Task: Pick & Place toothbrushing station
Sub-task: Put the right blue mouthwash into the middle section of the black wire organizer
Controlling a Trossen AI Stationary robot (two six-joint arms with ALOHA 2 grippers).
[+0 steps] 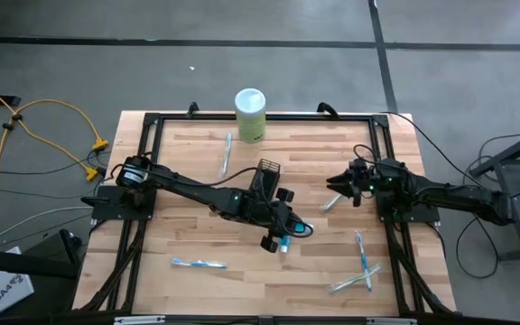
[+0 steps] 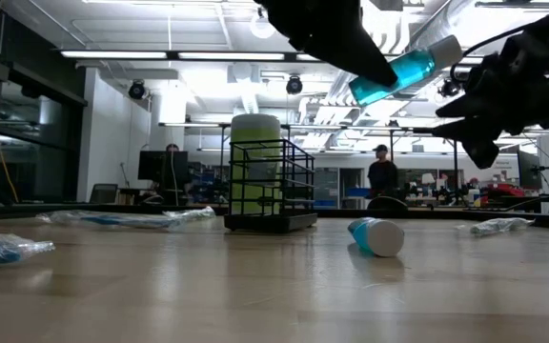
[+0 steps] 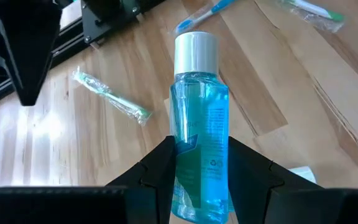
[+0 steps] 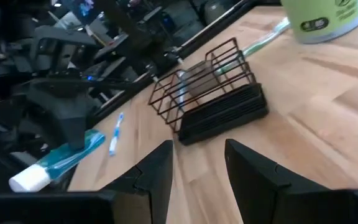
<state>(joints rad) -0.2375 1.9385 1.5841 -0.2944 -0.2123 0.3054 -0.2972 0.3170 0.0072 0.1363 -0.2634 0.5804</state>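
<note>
The left gripper is near the middle of the table, a little toward 5 o'clock, and it is squeezing a teal tube with a white cap. In the low view the tube is up in the air, tilted, with its cap pointing up and away from the arm. The black wire holder stands on the table at about 12 o'clock from that gripper, and nothing shows inside it. The tall green can stands past the holder at 12 o'clock, by the table's far edge. A second teal tube lies on its side on the wood. The right gripper is moving at 3 o'clock from the holder with its fingers apart and nothing between them. Wrapped toothbrushes lie around the table, some at 5 o'clock, one at 7 o'clock, and one at 11 o'clock.
</note>
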